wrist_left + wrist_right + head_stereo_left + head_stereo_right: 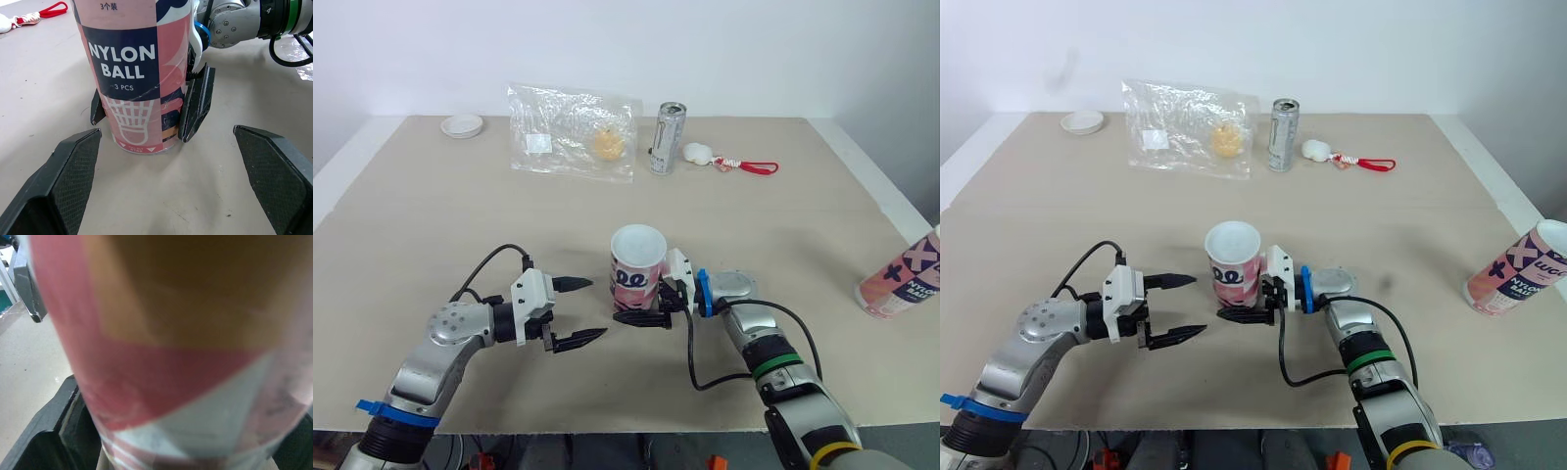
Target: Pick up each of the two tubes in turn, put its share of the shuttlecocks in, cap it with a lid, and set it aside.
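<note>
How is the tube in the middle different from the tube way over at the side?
The middle tube stands upright; the side tube looks slanted, but stands upright too. The right gripper clasps the middle tube; nothing touches the side tube, far off by the right edge of the table. Both are pink and navy with white tops.

- Left gripper [597,308]: black pointed fingers, white mount; silver arm behind, looping black cable [489,262].
- Right gripper [622,302]: blue ring [702,292] behind, then green band [773,367].
</note>
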`<state>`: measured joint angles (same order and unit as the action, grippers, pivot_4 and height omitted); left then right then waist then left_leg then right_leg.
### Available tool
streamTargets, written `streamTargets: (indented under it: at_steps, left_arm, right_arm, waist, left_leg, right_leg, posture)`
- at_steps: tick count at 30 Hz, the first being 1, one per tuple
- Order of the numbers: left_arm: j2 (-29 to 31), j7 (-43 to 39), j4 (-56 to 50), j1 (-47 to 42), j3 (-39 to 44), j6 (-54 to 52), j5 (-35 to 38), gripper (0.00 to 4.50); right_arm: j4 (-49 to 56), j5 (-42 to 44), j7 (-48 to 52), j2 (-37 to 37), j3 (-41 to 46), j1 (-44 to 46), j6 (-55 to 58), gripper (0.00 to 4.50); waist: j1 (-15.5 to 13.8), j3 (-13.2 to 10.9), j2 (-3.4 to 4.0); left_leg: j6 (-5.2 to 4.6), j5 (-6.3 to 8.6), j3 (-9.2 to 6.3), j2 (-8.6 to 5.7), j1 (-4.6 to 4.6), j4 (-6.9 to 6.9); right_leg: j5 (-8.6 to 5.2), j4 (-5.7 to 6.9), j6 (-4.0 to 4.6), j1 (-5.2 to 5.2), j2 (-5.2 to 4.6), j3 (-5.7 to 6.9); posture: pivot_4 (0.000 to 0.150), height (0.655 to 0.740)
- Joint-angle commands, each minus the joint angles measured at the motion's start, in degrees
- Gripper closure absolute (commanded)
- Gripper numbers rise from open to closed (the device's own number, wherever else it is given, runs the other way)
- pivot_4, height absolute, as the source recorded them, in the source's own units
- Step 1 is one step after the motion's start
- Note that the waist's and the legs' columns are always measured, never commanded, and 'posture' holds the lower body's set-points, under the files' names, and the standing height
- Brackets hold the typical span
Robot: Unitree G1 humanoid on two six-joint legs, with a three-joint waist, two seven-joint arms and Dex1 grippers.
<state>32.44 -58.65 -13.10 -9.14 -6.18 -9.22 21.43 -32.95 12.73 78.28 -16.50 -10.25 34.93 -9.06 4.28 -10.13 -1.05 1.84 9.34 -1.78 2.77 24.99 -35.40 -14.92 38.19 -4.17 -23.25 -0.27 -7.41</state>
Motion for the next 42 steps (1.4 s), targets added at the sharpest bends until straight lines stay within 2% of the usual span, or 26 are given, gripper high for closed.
streamTargets:
  at_steps: [1, 12, 15, 22, 26, 32, 36, 42]
  left_arm:
    - [0.1, 0.5, -1.0, -0.7, 1.2, 0.6, 0.4, 0.00]
    - [0.1, 0.5, -0.1, -1.7, 0.9, 0.8, 0.3, 0.00]
    - [-0.1, 0.6, 0.0, -2.2, 0.7, 0.5, 0.4, 0.00]
    - [-1.1, 1.2, -0.6, -2.7, 0.3, 0.3, 0.6, 0.00]
    - [-1.9, 1.6, -0.4, -2.9, -0.1, 1.0, -0.1, 0.00]
    - [-3.3, 2.6, -0.3, -3.4, -0.6, 0.9, -0.3, 0.00]
    - [-4.1, 2.9, -0.4, -3.7, -1.1, 0.4, -0.5, 0.00]
    - [-4.5, 3.3, -0.5, -3.9, -1.2, 0.2, -0.5, 0.00]
  right_arm:
    - [2.5, -0.1, -1.1, -0.4, 0.4, -0.2, -0.7, 0.56]
    - [7.2, 0.8, -4.2, -0.9, 0.7, -3.0, 1.4, 0.56]
    - [11.4, 2.6, -7.1, -1.5, 2.7, -4.9, 4.4, 0.56]
    - [30.0, 8.8, -24.9, -2.8, 14.2, -15.9, 16.5, 0.56]
    - [36.7, 6.8, -41.1, -3.3, 26.0, -24.1, 17.1, 0.56]
    - [34.4, 3.5, -52.5, -3.5, 30.9, -26.2, 16.5, 0.56]
    - [28.0, 2.1, -57.7, -3.7, 32.9, -24.7, 15.3, 0.56]
    - [23.6, 2.4, -59.5, -4.7, 33.0, -23.3, 15.0, 0.56]
  waist:
    - [0.0, 0.0, 0.00]
    - [0.0, 0.0, 0.00]
    - [0.0, 0.0, 0.00]
    - [-0.3, 0.0, 0.00]
    - [-0.7, 0.0, -0.01]
    - [-0.4, 0.0, 0.00]
    - [-0.1, 0.0, 0.00]
    - [-0.1, 0.0, 0.01]
  left_leg:
    - [0.00, 0.00, 0.00, 0.00, 0.00, 0.00]
    - [0.00, 0.00, 0.00, 0.00, 0.00, 0.00]
    - [0.00, 0.00, 0.00, 0.00, 0.01, 0.00]
    - [0.00, 0.00, -0.03, -0.03, 0.08, 0.02]
    - [0.01, 0.00, -0.06, -0.04, 0.07, 0.02]
    - [-0.01, -0.01, 0.14, -0.02, 0.00, -0.02]
    - [-0.09, -0.07, 0.14, -0.01, -0.06, -0.03]
    - [-0.10, -0.08, 0.19, -0.03, -0.05, -0.06]
  right_leg:
    - [0.00, 0.00, 0.00, 0.00, 0.00, 0.00]
    - [-0.01, 0.00, 0.01, 0.00, 0.00, 0.00]
    - [-0.01, 0.01, 0.01, 0.00, 0.00, 0.00]
    - [-0.03, 0.01, 0.03, -0.01, -0.02, -0.01]
    - [-0.09, 0.01, -0.07, 0.00, -0.02, 0.02]
    - [0.00, 0.00, 0.05, -0.05, -0.05, -0.07]
    - [0.00, 0.00, 0.23, 0.01, -0.04, -0.07]
    - [0.01, -0.01, 0.18, 0.02, -0.05, -0.15]
  posture:
    - [0.150, 0.7400]
    - [0.150, 0.7400]
    - [0.150, 0.7400]
    - [0.150, 0.7400]
    - [0.150, 0.7400]
    - [0.150, 0.7400]
    - [0.150, 0.7400]
    - [0.150, 0.7400]
